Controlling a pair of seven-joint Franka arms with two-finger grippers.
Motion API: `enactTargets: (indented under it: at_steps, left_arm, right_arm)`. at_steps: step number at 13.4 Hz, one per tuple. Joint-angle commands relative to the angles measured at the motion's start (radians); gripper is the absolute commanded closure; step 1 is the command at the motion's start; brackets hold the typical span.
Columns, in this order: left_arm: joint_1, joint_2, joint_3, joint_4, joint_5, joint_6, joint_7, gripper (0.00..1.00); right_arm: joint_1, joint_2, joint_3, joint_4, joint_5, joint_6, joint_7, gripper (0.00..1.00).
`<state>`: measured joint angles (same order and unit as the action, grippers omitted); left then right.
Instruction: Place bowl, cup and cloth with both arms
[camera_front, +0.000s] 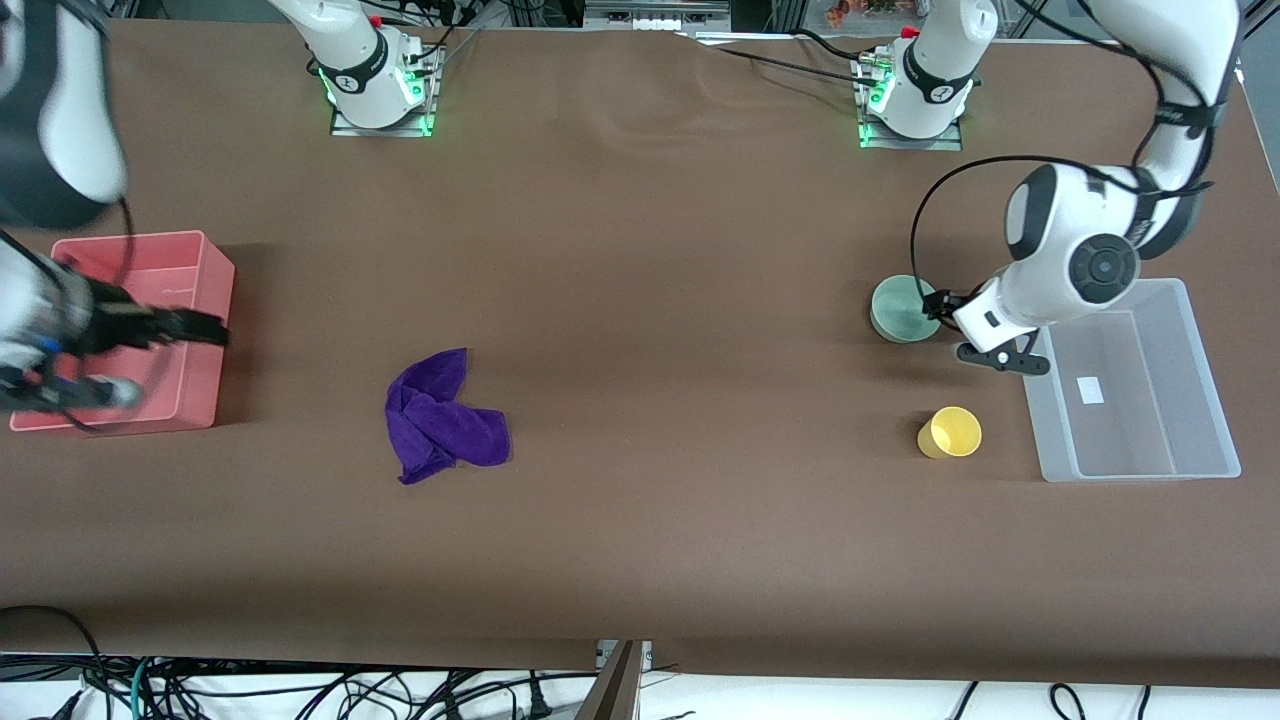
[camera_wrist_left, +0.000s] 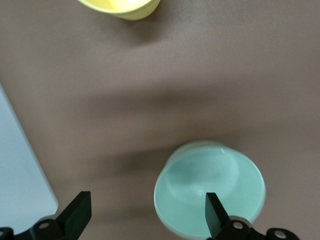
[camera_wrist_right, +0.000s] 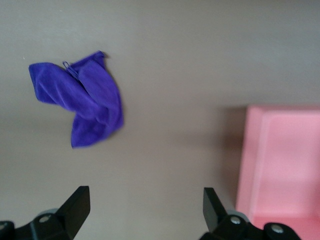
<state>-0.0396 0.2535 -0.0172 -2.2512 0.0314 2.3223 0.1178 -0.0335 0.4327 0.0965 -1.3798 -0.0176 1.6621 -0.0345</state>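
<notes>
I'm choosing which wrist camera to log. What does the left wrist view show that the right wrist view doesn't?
Only the left wrist view shows the bowl, the cup and an edge of the clear bin, with the left hand open beside the bowl. Only the right wrist view shows the cloth and the pink bin, with the right hand open over the table near that bin. Both show the brown table.
</notes>
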Motion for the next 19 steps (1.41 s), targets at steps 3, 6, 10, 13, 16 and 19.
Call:
enactTargets:
  at_steps: [3,6,10,13,16,19]
  left_arm:
    - [-0.008,0.072,0.005,-0.024,-0.021,0.127,0.288,0.22]
    - [-0.008,0.072,0.005,-0.030,-0.024,0.123,0.356,1.00]
    - [-0.008,0.066,0.003,-0.028,-0.024,0.117,0.364,1.00]
    - [-0.009,0.023,-0.003,-0.010,-0.022,0.038,0.364,1.00]
    - [0.001,-0.059,-0.004,0.129,-0.022,-0.226,0.390,1.00]
    - [0.050,-0.056,0.023,0.345,0.002,-0.453,0.558,1.00]
  right_arm:
    - [0.095,0.135,0.020,-0.131,0.004,0.327,0.005,0.00]
    - [0.130,0.185,0.038,-0.295,0.002,0.615,0.004,0.00]
    - [0.161,0.227,0.039,-0.353,-0.002,0.685,-0.008,0.01]
    - [0.161,0.232,0.039,-0.373,-0.002,0.714,-0.074,0.91]
    - [0.150,0.225,0.035,-0.367,-0.001,0.705,-0.087,1.00]
    - [0.117,0.166,0.032,-0.312,-0.001,0.609,-0.091,1.00]
